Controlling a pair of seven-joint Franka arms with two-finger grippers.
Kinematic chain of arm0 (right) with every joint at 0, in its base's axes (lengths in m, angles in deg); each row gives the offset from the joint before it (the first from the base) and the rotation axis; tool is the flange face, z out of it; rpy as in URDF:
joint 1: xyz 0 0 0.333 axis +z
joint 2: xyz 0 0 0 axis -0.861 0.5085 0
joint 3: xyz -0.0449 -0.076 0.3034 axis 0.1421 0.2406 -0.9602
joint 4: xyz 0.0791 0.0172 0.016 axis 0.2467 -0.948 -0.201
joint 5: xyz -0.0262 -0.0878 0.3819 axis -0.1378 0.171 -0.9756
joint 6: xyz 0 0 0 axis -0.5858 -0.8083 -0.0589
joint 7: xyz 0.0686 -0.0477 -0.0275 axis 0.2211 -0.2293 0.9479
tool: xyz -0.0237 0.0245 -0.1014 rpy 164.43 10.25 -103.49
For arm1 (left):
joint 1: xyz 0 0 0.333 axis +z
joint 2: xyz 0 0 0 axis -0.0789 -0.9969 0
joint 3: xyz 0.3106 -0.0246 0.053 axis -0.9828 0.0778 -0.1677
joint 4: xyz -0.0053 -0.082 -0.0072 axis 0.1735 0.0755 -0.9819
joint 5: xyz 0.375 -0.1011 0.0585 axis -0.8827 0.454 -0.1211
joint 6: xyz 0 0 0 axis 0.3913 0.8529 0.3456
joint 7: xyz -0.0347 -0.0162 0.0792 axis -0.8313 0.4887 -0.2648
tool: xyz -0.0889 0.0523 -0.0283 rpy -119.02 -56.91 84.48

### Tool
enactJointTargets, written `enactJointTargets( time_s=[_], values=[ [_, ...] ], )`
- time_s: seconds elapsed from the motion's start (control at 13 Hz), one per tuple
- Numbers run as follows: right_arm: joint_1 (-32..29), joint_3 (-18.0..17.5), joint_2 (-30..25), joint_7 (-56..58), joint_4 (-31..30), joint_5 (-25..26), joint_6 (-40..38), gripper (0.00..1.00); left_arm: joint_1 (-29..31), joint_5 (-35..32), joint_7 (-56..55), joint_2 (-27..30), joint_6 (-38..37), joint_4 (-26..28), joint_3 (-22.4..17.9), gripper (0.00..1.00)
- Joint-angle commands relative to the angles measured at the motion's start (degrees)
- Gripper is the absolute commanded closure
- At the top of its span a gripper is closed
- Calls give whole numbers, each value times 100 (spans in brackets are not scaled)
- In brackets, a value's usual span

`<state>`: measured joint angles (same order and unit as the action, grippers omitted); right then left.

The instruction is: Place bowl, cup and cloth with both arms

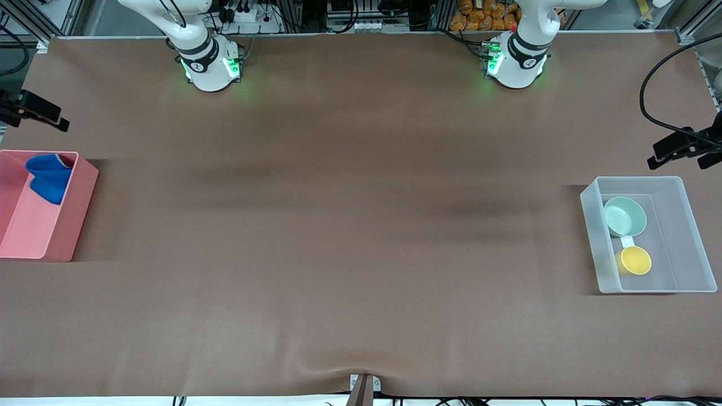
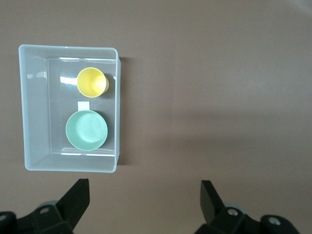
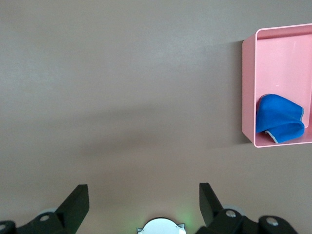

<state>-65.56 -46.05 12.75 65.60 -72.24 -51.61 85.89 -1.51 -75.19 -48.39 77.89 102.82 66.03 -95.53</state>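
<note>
Bowl [image 1: 625, 216] and cup [image 1: 635, 260] in clear bin [image 1: 685, 225], cup nearer camera. Cloth [image 1: 49, 176] in pink bin [image 1: 73, 220]. Left end effector [image 2: 144, 202] and right end effector [image 3: 143, 204] released, high over desk [image 1: 350, 225].

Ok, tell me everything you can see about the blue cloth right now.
The cloth is a soft, bright blue fabric with a thin grey trim along one visible edge. It is bunched and folded over on itself, not spread flat. It lies inside the pink bin at the right arm's end of the table, tucked into the end of the bin farther from the front camera and leaning against the bin's wall. Only the bin touches it; neither end effector is near it.
</note>
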Motion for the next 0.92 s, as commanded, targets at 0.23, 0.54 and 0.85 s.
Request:
enactJointTargets(
  time_s=[0.23, 0.54, 0.85],
  values=[
    [23, 21, 22, -22, 113, 5, -137, 0, -3, 22, -361, -106, -200, -268, 88, 0],
    [32, 21, 22, -31, 113, 5, -180, 0, -38, 13, -352, -150, -209, -277, 88, 0],
    [32, 21, 31, -22, 105, 5, -365, 0, -20, 39, -352, -150, -244, -260, 88, 0]
  ],
)
